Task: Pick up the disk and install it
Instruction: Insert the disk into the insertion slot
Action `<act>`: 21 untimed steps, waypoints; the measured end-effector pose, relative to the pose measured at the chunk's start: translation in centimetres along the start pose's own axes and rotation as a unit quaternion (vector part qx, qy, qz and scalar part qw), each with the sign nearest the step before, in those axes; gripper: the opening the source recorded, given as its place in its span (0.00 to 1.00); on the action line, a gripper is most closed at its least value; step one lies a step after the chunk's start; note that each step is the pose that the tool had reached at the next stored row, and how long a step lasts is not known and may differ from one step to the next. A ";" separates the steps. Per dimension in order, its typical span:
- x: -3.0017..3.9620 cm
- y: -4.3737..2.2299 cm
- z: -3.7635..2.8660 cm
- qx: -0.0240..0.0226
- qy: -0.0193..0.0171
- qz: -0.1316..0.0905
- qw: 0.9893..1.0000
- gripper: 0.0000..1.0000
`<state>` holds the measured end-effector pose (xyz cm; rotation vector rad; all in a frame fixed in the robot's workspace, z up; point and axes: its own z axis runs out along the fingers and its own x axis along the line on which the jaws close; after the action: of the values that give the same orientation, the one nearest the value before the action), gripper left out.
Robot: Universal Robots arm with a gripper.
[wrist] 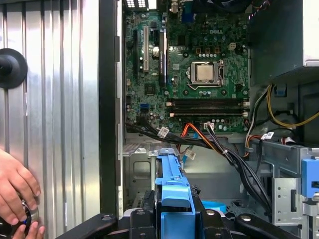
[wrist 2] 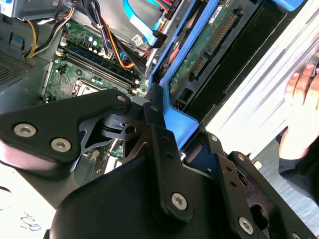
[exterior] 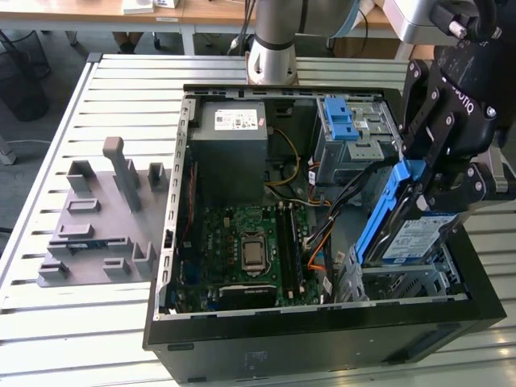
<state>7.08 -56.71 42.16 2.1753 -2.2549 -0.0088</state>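
Observation:
The disk (exterior: pixel 409 239) is a silver drive with a blue-and-white label in a blue plastic carrier. It hangs tilted on edge over the metal drive bay (exterior: pixel 403 284) in the open computer case, at the exterior view's right. My black gripper (exterior: pixel 426 187) is shut on its upper end. In the second wrist view the gripper (wrist 2: pixel 164 124) clamps the blue carrier, and the disk's green circuit board (wrist 2: pixel 209 45) faces the camera. In the first wrist view the carrier's blue end (wrist: pixel 172 191) sticks out between the fingers, above the bay's floor.
The case (exterior: pixel 173 242) holds a motherboard (exterior: pixel 242 250), a grey power supply (exterior: pixel 234 133), loose cables (exterior: pixel 322 234) and a light-blue latch bracket (exterior: pixel 339 121). A grey fixture (exterior: pixel 97 218) lies on the slatted table. A person's hand (wrist: pixel 15 194) rests beside the case.

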 end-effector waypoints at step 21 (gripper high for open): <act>0.00 -0.03 0.84 0.000 0.000 0.000 1.000 0.36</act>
<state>7.11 -56.72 41.32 2.1750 -2.2552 -0.0088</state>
